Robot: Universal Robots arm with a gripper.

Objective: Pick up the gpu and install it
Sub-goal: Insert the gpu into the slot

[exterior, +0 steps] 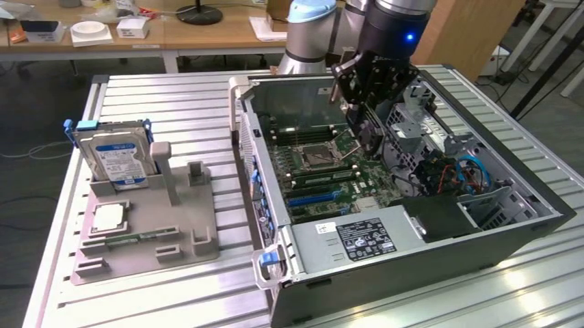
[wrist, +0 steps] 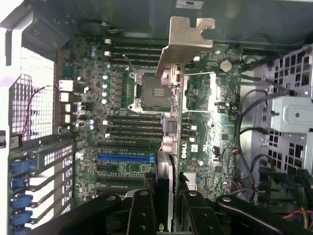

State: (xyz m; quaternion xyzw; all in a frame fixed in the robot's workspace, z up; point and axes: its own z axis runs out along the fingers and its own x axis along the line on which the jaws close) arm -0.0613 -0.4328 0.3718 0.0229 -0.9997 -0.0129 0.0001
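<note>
In wrist view, gripper [wrist: 165, 208] pinches gpu [wrist: 169, 147] edge-on — bracket [wrist: 188, 36] over motherboard [wrist: 122, 93].

The gpu [wrist: 188, 39] has a silver bracket; the gripper [wrist: 166, 198] is black. The motherboard [wrist: 220, 132] is green (one slot [wrist: 125, 157] bright blue). The hard drive [exterior: 114, 158] wears a blue label; the table [exterior: 164, 96] is ribbed silver-grey.

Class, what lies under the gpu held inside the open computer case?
Under the gpu held by the gripper lies the green motherboard: its processor socket and a blue slot show. The strip of board straight beneath the card is covered.
</note>
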